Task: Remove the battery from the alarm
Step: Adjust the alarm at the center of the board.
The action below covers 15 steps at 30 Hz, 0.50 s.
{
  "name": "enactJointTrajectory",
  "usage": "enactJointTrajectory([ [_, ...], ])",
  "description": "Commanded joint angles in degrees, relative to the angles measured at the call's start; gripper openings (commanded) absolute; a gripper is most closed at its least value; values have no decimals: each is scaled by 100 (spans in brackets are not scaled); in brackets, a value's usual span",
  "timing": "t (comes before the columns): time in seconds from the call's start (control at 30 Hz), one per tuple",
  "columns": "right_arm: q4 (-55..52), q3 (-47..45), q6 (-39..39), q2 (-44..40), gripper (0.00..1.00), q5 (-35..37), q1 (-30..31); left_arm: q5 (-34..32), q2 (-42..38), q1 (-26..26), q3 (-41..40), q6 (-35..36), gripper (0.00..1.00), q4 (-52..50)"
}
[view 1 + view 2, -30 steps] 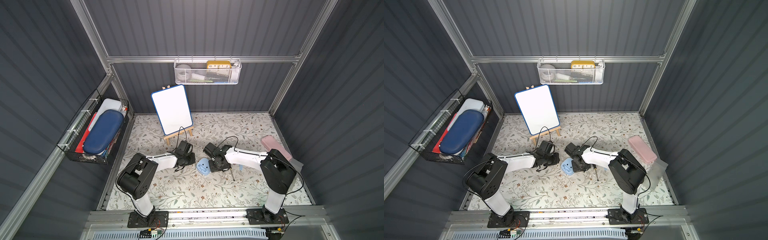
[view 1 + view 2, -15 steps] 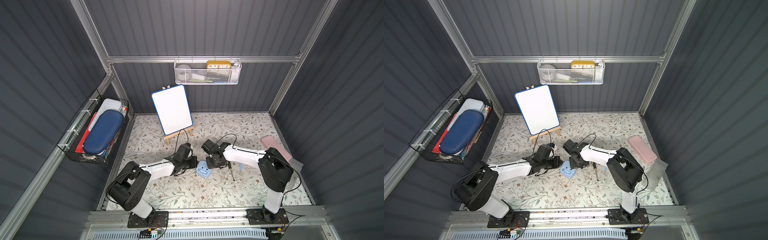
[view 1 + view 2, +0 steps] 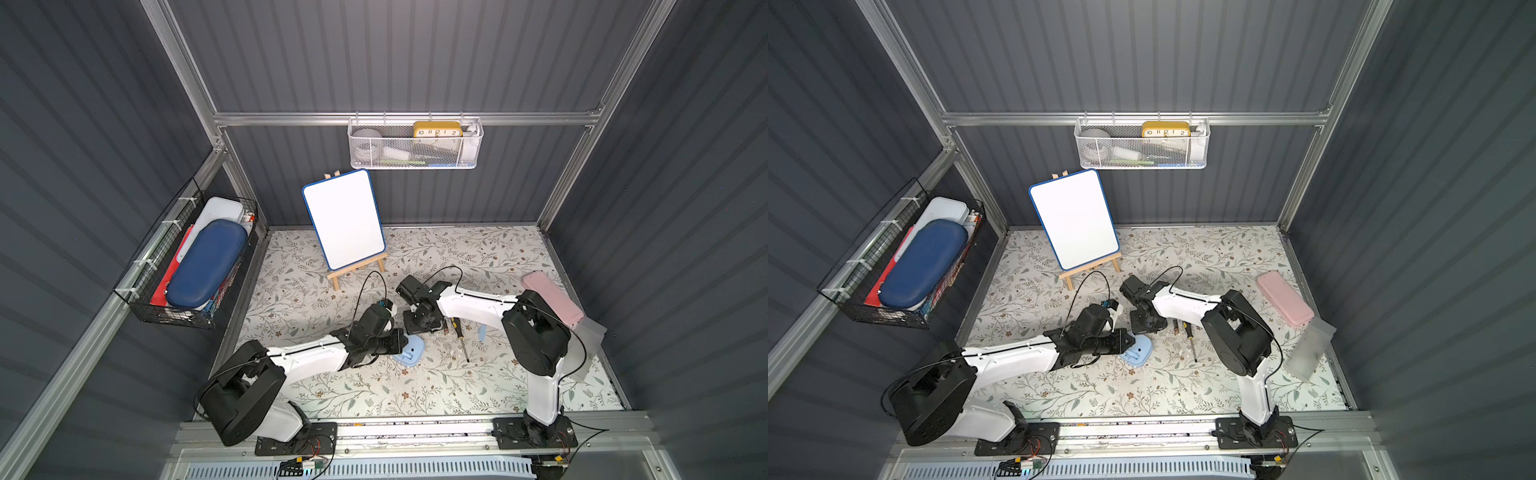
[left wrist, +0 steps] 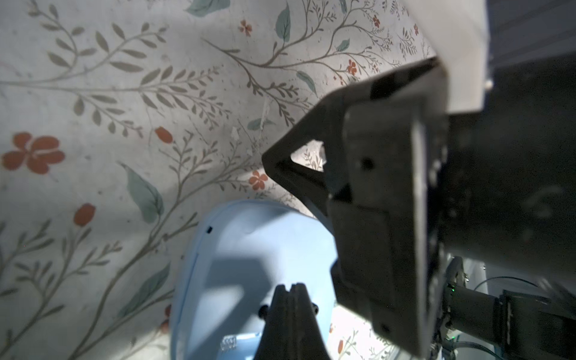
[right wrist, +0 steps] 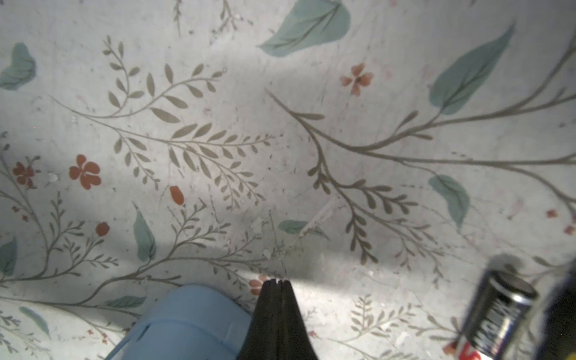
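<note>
The battery lies loose on the floral mat, out of the alarm and a little way off from it, seen in the right wrist view as a dark cylinder with a silver rim beside the right gripper; in a top view it shows as a small dark piece next to the screwdriver. The alarm rests back-up on the mat, its blue back with an open slot in which a bare spring shows, so the compartment looks empty. A small light-blue piece past the screwdriver may be the cover, though that is too small to be sure of. The left gripper has its fingers pressed together with nothing between them, poised over the alarm's back; whether it touches cannot be told. The right gripper's fingers are likewise pressed together and empty, just beside the alarm's edge. By this showing the removal itself seems done, with only drawing the arms clear left
</note>
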Motion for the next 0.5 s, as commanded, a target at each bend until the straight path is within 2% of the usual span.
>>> enactJointTrajectory([
  [0.0, 9, 99, -130, 38, 0, -172, 27, 116, -131, -75, -80, -262, 0, 51],
  [0.1, 103, 101, -168, 41, 0, -162, 27, 107, -102, -219, -77, -404, 0, 91],
  [0.2, -19, 170, -152, -47, 0, 366, 10, -200, -139, -338, -21, -509, 0, -183],
  [0.33, 9, -127, -154, -658, 0, 907, -107, -637, -461, -339, 197, -606, 0, -761],
  [0.47, -37, -606, -187, -1395, 0, 888, -237, -1263, -899, -293, 529, -379, 0, -1249],
])
